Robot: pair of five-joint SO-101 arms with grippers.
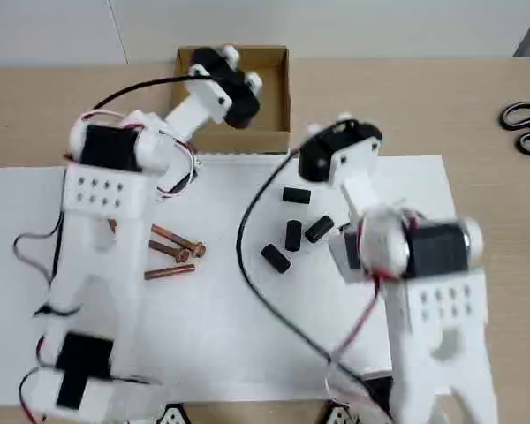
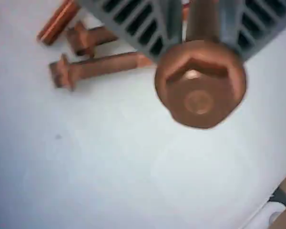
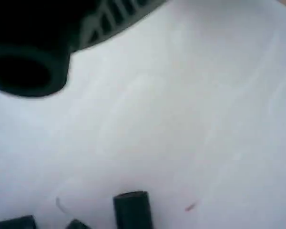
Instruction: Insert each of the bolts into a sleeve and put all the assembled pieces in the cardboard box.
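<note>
Clearly, the left gripper's [image 2: 200, 28] ribbed grey fingers [image 2: 133, 24] pinch a copper bolt [image 2: 200, 83] by its shank, the hexagonal head facing the wrist camera, above the white sheet [image 1: 212, 336]. Four loose bolts [image 1: 170, 252] lie on that sheet. The right gripper [image 3: 62, 28] pinches a black sleeve [image 3: 26, 71], its open bore showing, over the same sheet. Four loose sleeves [image 1: 292, 235] lie clustered near it. Beyond the sheet's far edge, the cardboard box [image 1: 278, 88] sits on the worktop [image 1: 477, 88], with scissors [image 1: 526, 124] well apart on the right arm's side.
</note>
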